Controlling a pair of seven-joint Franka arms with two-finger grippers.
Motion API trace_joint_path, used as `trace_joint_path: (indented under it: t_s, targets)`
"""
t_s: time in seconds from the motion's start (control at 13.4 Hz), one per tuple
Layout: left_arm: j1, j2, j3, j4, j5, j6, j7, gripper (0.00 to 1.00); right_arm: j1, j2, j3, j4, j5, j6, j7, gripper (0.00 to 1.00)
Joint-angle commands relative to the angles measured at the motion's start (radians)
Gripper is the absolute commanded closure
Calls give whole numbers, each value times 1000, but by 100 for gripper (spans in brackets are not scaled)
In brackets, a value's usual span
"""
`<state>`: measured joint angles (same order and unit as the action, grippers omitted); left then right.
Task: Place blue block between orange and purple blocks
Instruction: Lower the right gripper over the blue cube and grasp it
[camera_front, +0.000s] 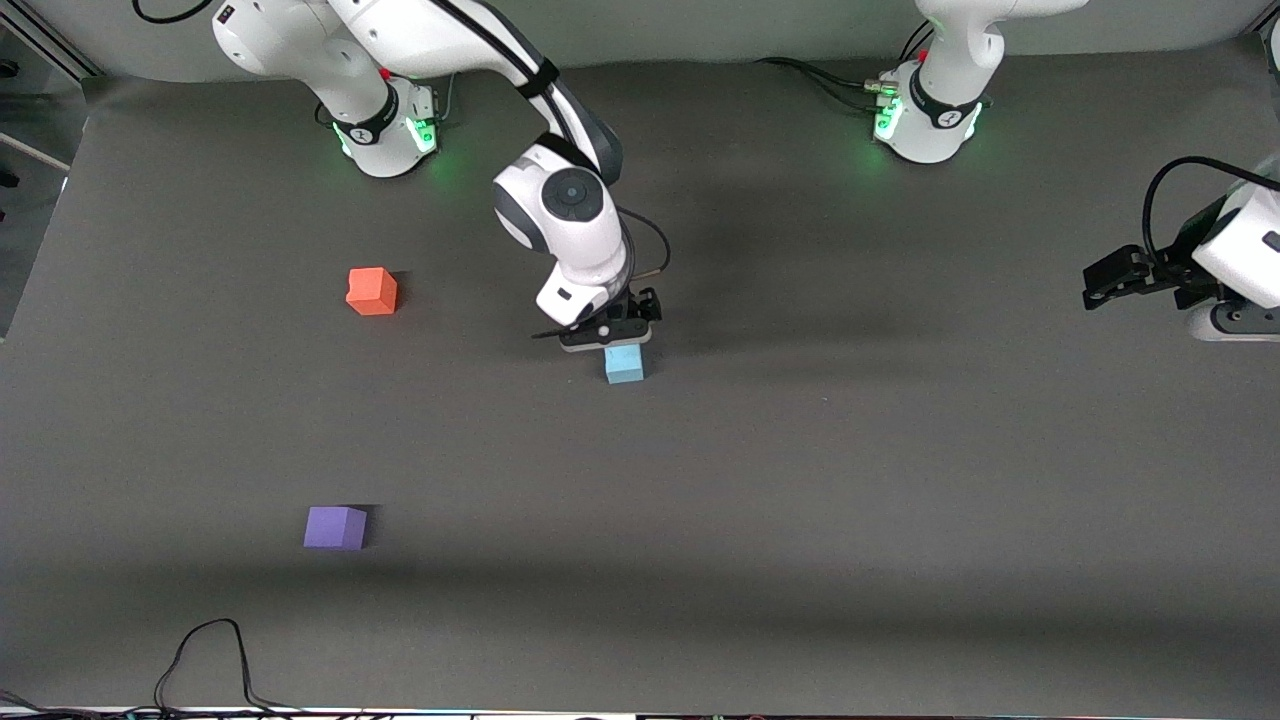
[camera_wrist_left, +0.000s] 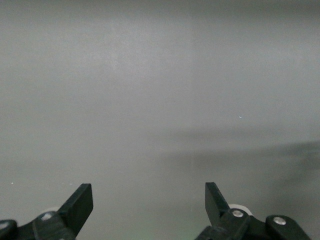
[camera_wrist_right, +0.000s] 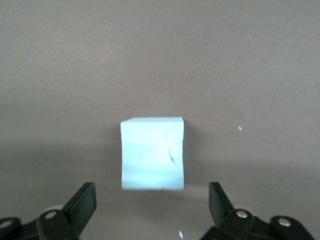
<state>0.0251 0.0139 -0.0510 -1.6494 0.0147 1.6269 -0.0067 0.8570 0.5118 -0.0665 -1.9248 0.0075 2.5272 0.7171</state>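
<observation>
Open right jaws over blue block (camera_wrist_right: 152, 154)

The blue block (camera_front: 624, 364) sat on the table (camera_front: 900, 480) near its middle, under the right gripper (camera_front: 606, 336). The orange block (camera_front: 371, 291) lay toward the right arm's end. The purple block (camera_front: 335, 527) was nearer the front camera than both.

Dark grey matte table (camera_front: 900, 500); pale wall (camera_front: 700, 25) above; black cable (camera_front: 205, 665) at the edge.
</observation>
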Motion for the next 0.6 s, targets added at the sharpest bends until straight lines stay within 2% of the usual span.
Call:
trace_joint_path:
  t_s: [0.0, 0.3, 0.37, 0.52]
  targets:
    - [-21, 24, 14, 40, -10, -10, 24, 0, 2, 79, -4, 15, 23, 96, 10, 0]
    - [-22, 21, 10, 39, -9, -12, 34, 0, -3, 106, -4, 27, 37, 117, 15, 1]
    - [-24, 21, 10, 39, -9, -12, 34, 0, -4, 114, -6, 30, 37, 119, 8, 8]
    - [-21, 21, 10, 39, -10, -13, 47, 0, -7, 126, -7, 61, 37, 108, 7, 61]
